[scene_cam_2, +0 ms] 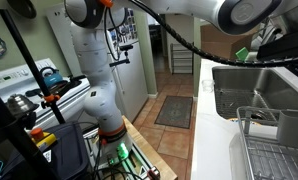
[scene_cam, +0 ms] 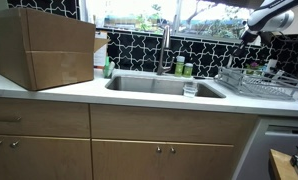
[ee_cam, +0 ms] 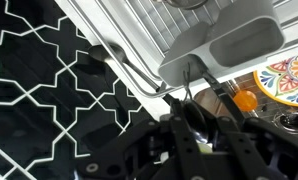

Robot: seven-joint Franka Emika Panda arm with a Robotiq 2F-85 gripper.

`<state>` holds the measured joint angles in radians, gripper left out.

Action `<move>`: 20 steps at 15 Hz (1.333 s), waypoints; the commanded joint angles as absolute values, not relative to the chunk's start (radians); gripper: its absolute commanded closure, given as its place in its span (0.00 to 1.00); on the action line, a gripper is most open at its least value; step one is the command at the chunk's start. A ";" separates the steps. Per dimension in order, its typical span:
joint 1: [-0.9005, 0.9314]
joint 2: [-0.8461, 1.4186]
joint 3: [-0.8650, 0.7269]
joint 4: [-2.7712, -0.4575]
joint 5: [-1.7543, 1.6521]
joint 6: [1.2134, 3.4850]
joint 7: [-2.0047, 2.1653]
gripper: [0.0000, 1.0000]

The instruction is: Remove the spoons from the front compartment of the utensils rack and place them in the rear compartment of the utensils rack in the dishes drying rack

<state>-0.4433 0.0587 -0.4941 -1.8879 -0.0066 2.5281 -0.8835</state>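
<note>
Progress looks well along — the low silver wire dishes drying rack point(scene_cam: 257, 86) carries a grey plastic utensils rack point(ee_cam: 224, 45) at its edge, thin dark handles point(ee_cam: 192, 75), probably the spoons, poking from it, while the dark gripper point(ee_cam: 201, 125) hovers above that drying rack — nearly closed, probably on something.

Sink in the middle, box and rack to either side.

In an exterior view the cardboard box point(scene_cam: 44, 48) sits on the counter point(scene_cam: 69, 95) left of the sink point(scene_cam: 149, 84). The faucet point(scene_cam: 166, 48) stands behind the sink, and the dishes drying rack point(scene_cam: 257, 85) lies to its right. The utensils rack point(ee_cam: 224, 45) sits at the drying rack's edge.
</note>
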 commanded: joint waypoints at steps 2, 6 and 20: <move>-0.483 0.115 -0.473 -1.854 0.033 2.499 -0.916 0.97; -0.501 0.145 -0.466 -1.836 0.012 2.487 -0.896 0.61; -0.463 -0.083 -0.454 -1.909 -0.211 2.357 -0.784 0.00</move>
<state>-0.4779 0.0285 -0.4622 -1.8381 -0.1320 2.4236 -0.8349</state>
